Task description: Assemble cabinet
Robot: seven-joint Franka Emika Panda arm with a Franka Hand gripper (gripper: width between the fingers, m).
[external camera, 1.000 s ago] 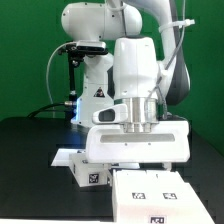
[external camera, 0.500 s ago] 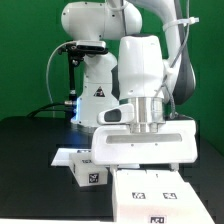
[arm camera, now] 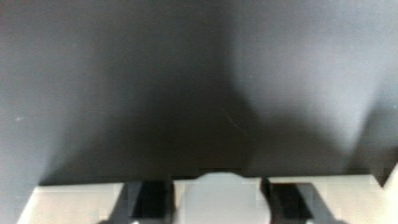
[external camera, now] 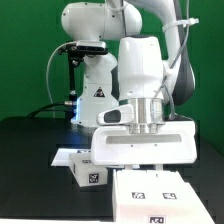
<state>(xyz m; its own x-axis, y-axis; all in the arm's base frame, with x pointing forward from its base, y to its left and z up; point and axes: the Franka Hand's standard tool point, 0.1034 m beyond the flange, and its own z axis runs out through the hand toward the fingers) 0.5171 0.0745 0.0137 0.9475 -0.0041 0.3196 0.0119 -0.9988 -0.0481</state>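
Observation:
The cabinet (external camera: 150, 198), a white box with black-and-white tags on top, stands at the front of the exterior view's right. My gripper (external camera: 143, 160) hangs just behind and above it, and its fingertips are hidden there. In the wrist view the two dark fingers (arm camera: 150, 198) stand close together over the gripper's middle (arm camera: 217, 200). A rounded white part (arm camera: 217, 186) shows between them, with white surface on both sides. The fingers have most likely closed on it. A smaller white tagged part (external camera: 88, 174) lies to the exterior view's left of the cabinet.
The robot's white base (external camera: 95, 95) stands at the back on the black table (external camera: 30, 170). A flat white piece (external camera: 63, 154) lies behind the small tagged part. The wrist view is mostly dark table (arm camera: 196, 90).
The arm and gripper moved a little toward the exterior view's right one second ago and the fingers have closed most of the way since. The cabinet and the small part have not moved.

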